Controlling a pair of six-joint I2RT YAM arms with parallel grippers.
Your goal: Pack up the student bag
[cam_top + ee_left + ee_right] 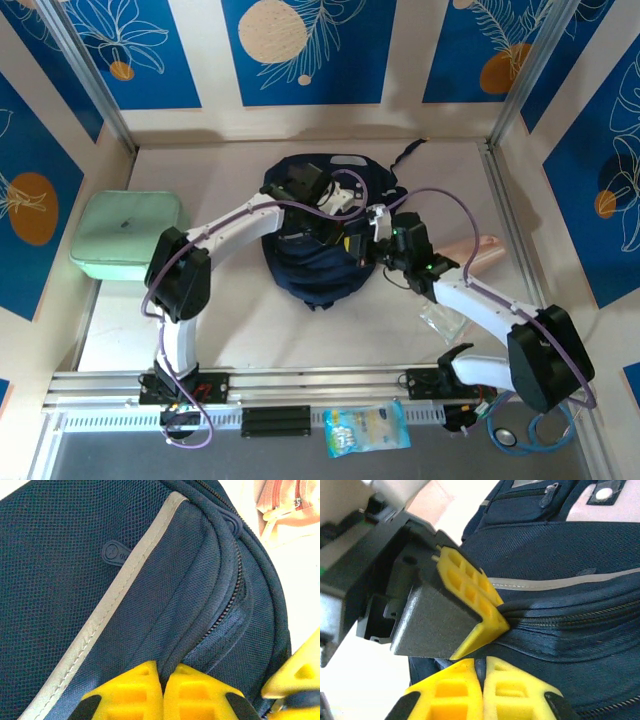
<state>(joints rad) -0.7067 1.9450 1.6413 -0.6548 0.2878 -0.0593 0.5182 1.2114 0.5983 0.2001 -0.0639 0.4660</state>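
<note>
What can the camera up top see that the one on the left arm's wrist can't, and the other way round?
Top view, not left wrist: a mint green rounded case at the left, a clear plastic bag and a blue-and-white snack packet at the front edge. Left wrist, not top: a grey stripe, zipper teeth and the fold pinched by the left gripper. Both: the dark navy fabric backpack and a pink pouch.

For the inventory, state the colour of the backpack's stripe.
Light grey stripe on the navy student bag; best in the left wrist view.
</note>
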